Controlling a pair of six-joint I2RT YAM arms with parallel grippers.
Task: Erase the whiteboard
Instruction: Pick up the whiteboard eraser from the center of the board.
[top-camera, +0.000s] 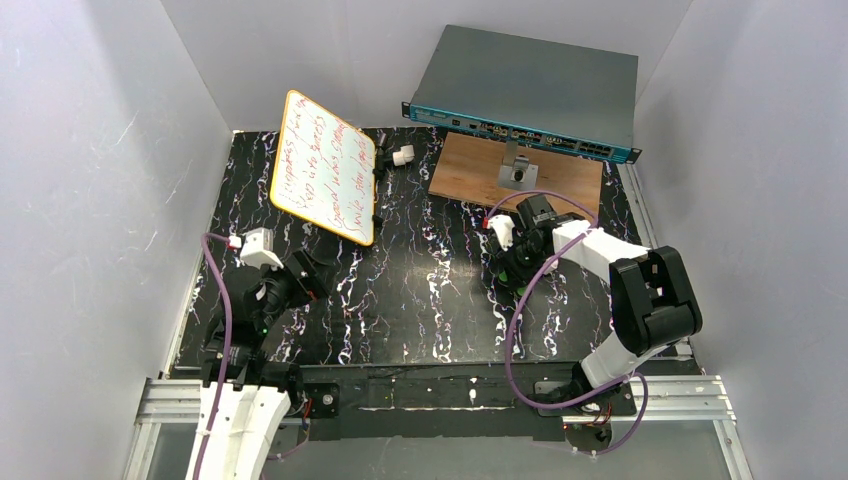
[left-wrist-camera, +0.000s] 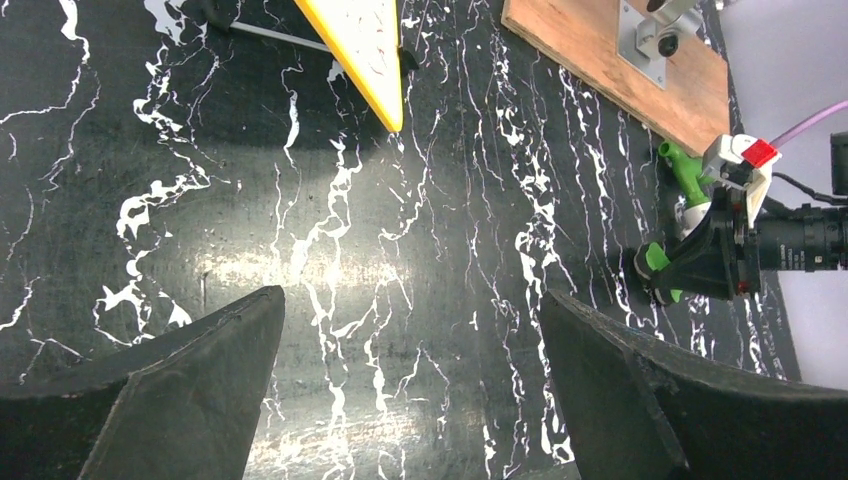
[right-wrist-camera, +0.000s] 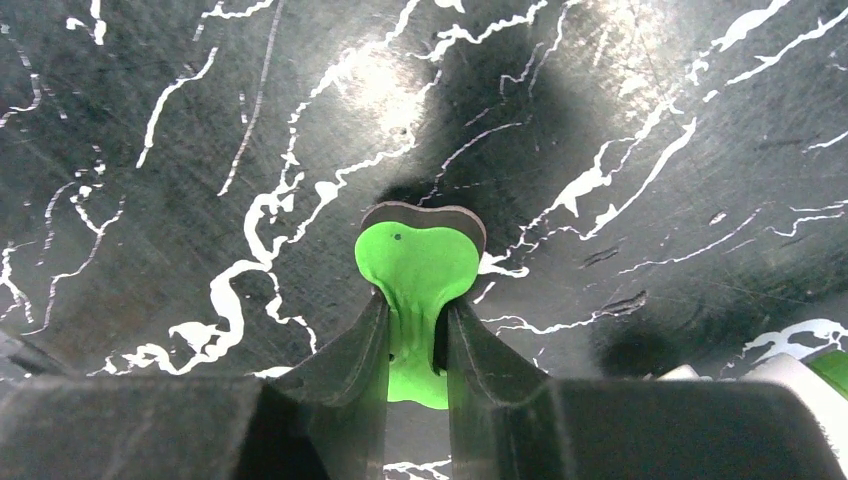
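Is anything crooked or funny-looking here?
Yes. The whiteboard at the back left sits crooked, turned against the edges of the table, with red writing all over it. The big grey box juts over the wooden board. The right gripper pinching the green eraser looks fine.

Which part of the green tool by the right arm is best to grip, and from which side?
Grip the green tool at its narrow neck, one finger on each flank, coming from the end opposite the wide lobed head. The head, edged by a dark pad, is too broad; the neck fits between the fingers. The right gripper is shut on it there.
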